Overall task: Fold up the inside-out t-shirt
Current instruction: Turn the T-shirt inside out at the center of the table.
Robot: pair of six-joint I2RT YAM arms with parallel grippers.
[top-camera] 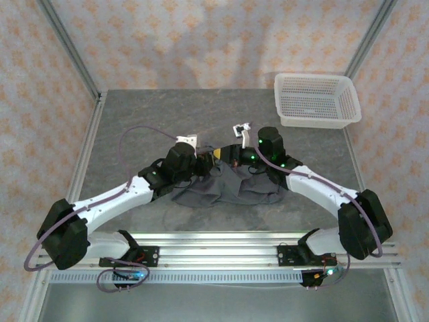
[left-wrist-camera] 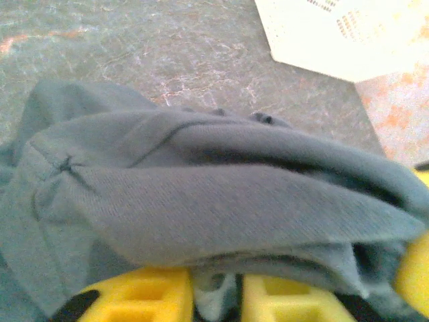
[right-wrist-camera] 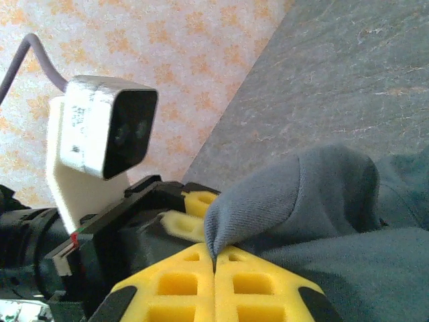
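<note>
Slate-grey jersey, soft and thin: the inside-out t-shirt (top-camera: 228, 186), heaped in a rumpled mound on the mottled grey stone-look table (top-camera: 134, 127), near the front edge, between the two arms. Clamped along its far side by both grippers, close together.

Thick fold in the clenched left gripper (top-camera: 204, 155). From the left wrist: yellow fingers (left-wrist-camera: 144, 295) moulded with hollow square cells, narrowly parted, a sliver of cloth caught in the gap, layers of finely ribbed knit draped over them. Also there, and nowhere as plain from above: a raised seam ending at a puckered corner with a small dark stitch (left-wrist-camera: 65, 164).

Thin pinch of hem in the right gripper (right-wrist-camera: 214, 268), shut tight, yellow pads (right-wrist-camera: 261, 292) meeting along a single line, cloth rising from it in a rounded hood. Behind, from the right wrist: white boxy camera (right-wrist-camera: 100, 134) on the left arm, and peach-flowered wallpaper (right-wrist-camera: 167, 47).

From above instead: white perforated basket (top-camera: 315, 100), rectangular with flared walls, at the far right corner, well apart from the t-shirt.
</note>
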